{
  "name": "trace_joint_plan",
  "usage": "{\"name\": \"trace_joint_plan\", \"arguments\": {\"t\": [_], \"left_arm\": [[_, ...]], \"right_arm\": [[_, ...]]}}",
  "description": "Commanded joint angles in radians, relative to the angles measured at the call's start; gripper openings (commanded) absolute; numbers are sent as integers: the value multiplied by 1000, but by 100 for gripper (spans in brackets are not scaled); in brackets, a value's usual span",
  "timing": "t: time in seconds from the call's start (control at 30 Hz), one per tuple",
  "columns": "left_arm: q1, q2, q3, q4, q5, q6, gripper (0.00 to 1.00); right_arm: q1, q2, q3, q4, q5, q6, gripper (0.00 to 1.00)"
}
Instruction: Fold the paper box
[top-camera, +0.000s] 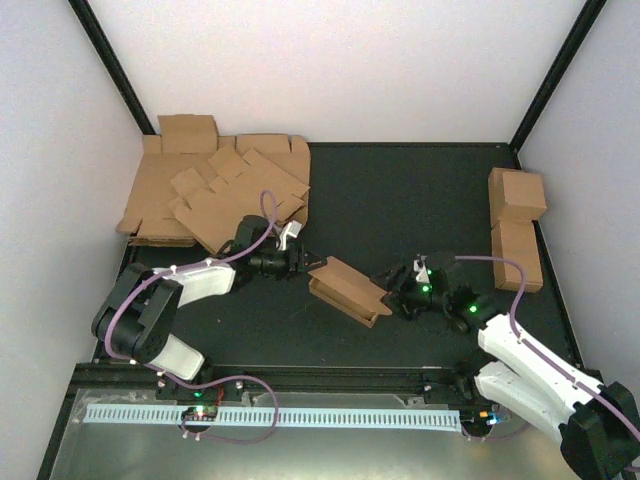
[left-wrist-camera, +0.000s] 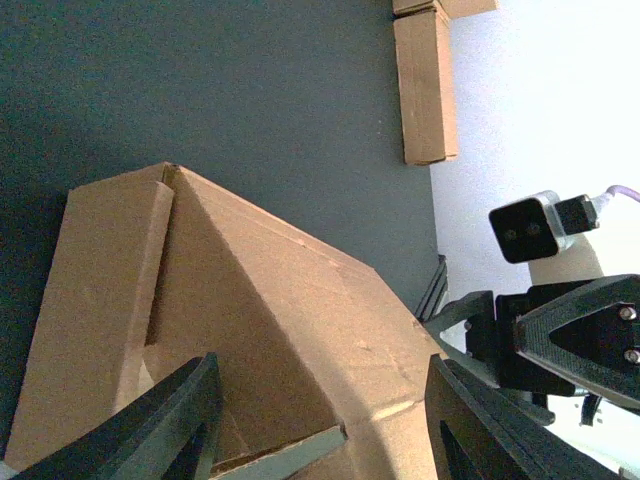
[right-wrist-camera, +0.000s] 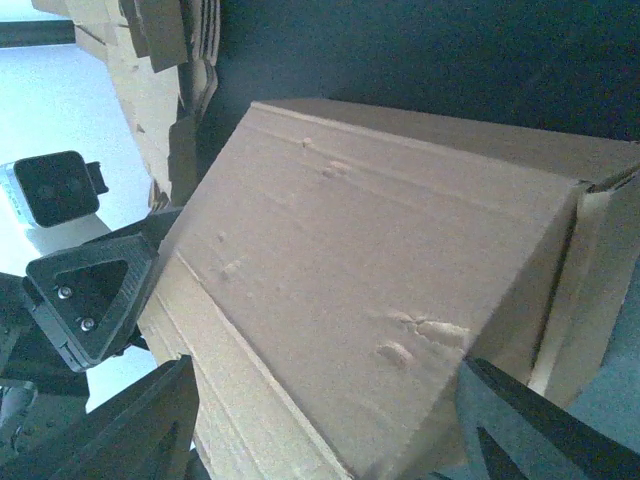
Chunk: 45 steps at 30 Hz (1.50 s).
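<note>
bracketing the paper box (top-camera: 345, 290) end to end, left end effector (top-camera: 303, 262) and right end effector (top-camera: 393, 288) gape wide, apparently steadying its raised walls.

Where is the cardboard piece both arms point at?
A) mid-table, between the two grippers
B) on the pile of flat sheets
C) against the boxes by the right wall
A: from above, the paper box lies between the left gripper and the right gripper, apart from the stack of flat blanks and the finished cartons.
</note>
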Motion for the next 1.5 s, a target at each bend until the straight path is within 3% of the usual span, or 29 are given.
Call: {"name": "trace_joint_plan", "arguments": {"t": [0.0, 0.37, 0.5, 0.8, 0.93, 1.03, 1.1, 1.47], "left_arm": [[-16, 19, -4, 60, 20, -24, 58], [-34, 17, -13, 48, 11, -11, 57], [-34, 1, 11, -86, -13, 121, 52], [-36, -44, 50, -301, -64, 304, 53], [-36, -48, 39, -275, -57, 289, 53], [-40, -48, 35, -253, -53, 267, 53], [-43, -48, 35, -242, -56, 258, 52], [-51, -54, 11, -198, -56, 214, 50]], "right_arm": [[-5, -2, -33, 81, -61, 65, 72], [-5, 17, -48, 82, -43, 16, 57], [-5, 20, -51, 39, -24, -46, 48], [-5, 13, -91, 13, -16, -79, 34], [-5, 29, -114, 78, -71, -30, 36], [-5, 32, -76, 53, -82, -21, 49], [-5, 26, -56, 44, -88, -10, 51], [-3, 32, -113, 146, -93, 92, 39]]}}
